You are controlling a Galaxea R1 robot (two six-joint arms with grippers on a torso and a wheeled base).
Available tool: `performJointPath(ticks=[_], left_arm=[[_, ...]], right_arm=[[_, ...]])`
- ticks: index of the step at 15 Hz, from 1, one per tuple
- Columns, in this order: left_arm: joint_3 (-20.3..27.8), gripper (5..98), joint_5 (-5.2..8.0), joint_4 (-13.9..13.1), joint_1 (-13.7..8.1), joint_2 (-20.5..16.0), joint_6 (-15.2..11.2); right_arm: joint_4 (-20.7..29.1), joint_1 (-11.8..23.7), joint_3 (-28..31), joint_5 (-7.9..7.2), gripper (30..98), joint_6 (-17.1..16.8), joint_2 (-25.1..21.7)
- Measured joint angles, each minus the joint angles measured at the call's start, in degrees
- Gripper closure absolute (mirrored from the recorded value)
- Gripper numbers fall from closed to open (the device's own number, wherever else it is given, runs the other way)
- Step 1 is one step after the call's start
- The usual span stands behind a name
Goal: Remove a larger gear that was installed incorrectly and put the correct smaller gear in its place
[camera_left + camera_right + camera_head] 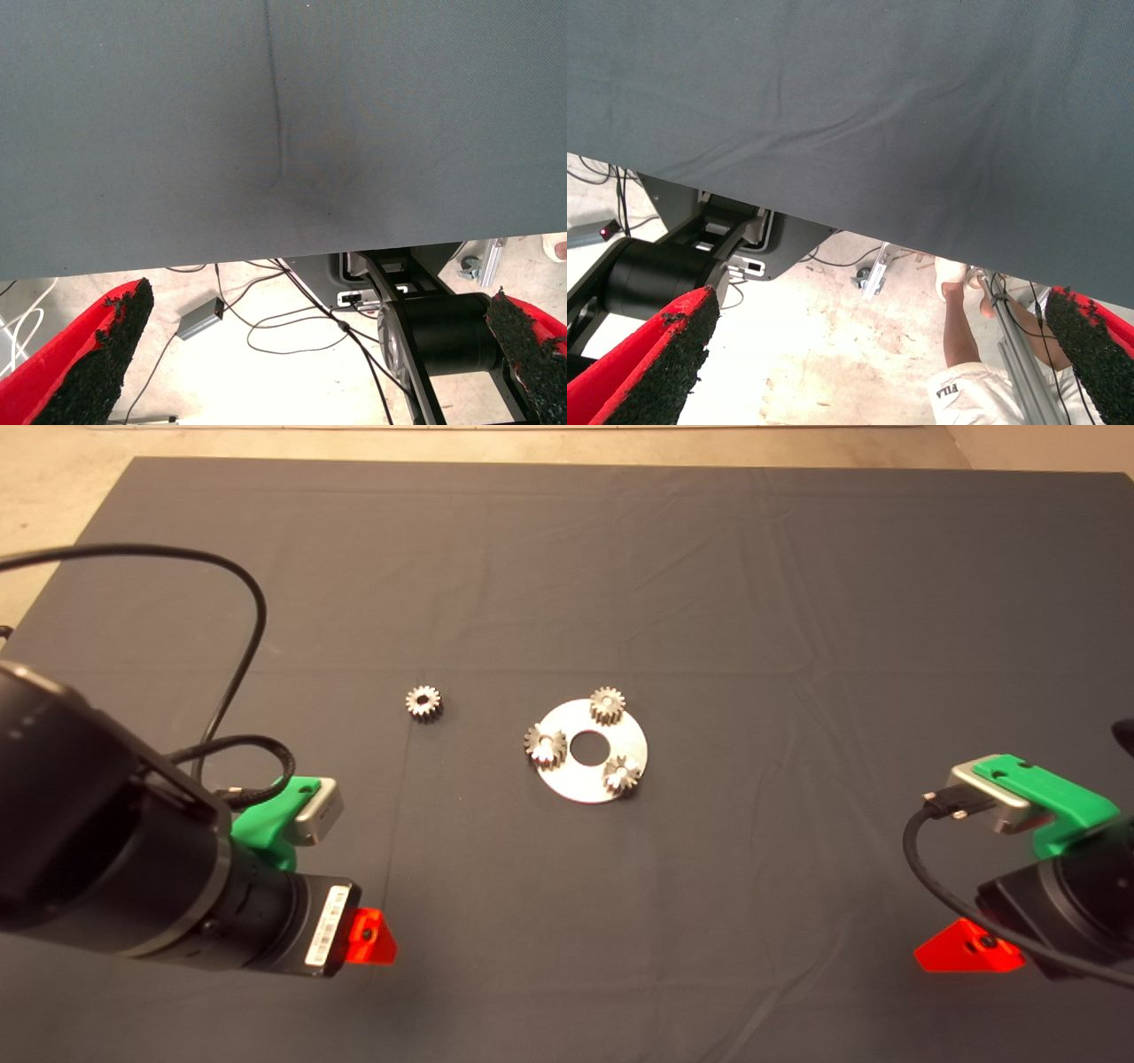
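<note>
A dark mat (709, 558) with faint creases covers the table, with pale floor along the frame's top edge. Near the centre lies a silver disc (592, 779) carrying three gears; the larger gear (544, 745) sits on its left rim. The smaller gear (423, 702) lies alone on the mat, left of the disc. The left gripper (310, 354) at lower left and the right gripper (877, 354) at lower right both hang wide open, holding nothing. Beyond the mat's edge, cables (292, 328) trail on the floor and a person's leg (961, 332) shows.
</note>
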Motion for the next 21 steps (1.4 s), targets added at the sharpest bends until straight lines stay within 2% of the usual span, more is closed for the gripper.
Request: performJointPath(ticks=[6, 12, 13, 15, 16, 18, 21], left_arm=[[-0.73, 6.1, -0.02, 0.35, 0.00, 0.22, 0.40], [-11.03, 6.1, 0.00, 3.03, 0.04, 2.63, 5.81], [-12.05, 6.1, -0.46, 3.88, 0.09, 3.55, 6.10], [-14.04, 6.1, -2.55, 6.00, 0.37, 6.62, 6.51], [-14.93, 6.1, -3.19, 7.21, 0.37, 8.49, 6.73], [-16.29, 6.1, -3.75, 8.71, 0.37, 12.04, 6.91], [-17.98, 6.1, -3.73, 12.04, 0.39, 16.30, 6.94]], right_arm=[[0.00, 0.00, 0.00, 0.00, 30.8, 0.00, 0.00], [-0.03, 0.01, 0.00, -0.01, 30.8, 0.00, 0.00], [-0.04, 0.02, 0.00, 0.02, 30.8, 0.00, 0.00], [-0.06, 0.01, 0.00, 0.02, 30.8, 0.01, 0.02], [-0.09, 0.02, 0.00, 0.00, 30.8, 0.00, 0.02], [-0.13, 0.00, -0.01, 0.00, 30.8, 0.00, 0.00], [-0.20, 0.05, -0.01, 0.02, 30.8, 0.01, 0.07]])
